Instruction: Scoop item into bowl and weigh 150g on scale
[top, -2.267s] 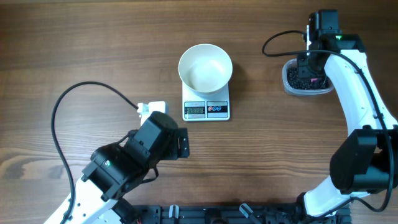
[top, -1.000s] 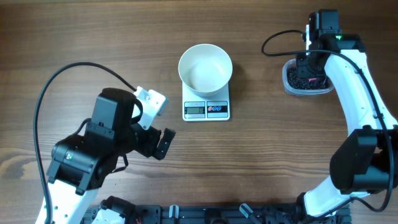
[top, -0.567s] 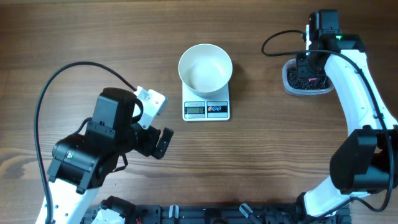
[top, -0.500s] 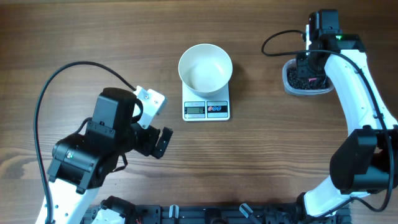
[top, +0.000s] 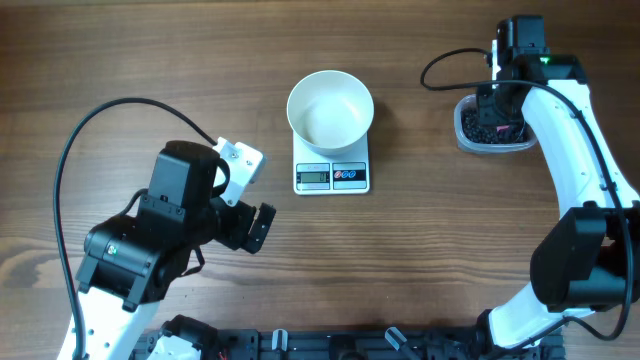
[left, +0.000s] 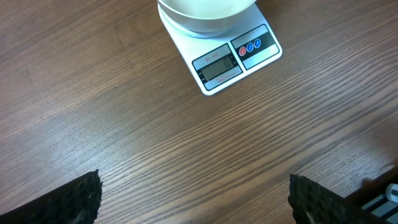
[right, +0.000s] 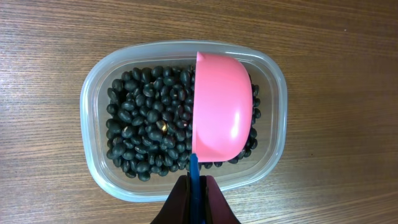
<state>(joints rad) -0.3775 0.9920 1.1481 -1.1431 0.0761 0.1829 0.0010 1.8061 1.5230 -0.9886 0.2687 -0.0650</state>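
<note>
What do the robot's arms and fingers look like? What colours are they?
The left arm and right arm are smooth white tubes with chunky black joints. A thin black cable loops off each. A tiny green light glows on the right one. The left fingers are black and bumpy; the right fingers look dark reddish-brown.
</note>
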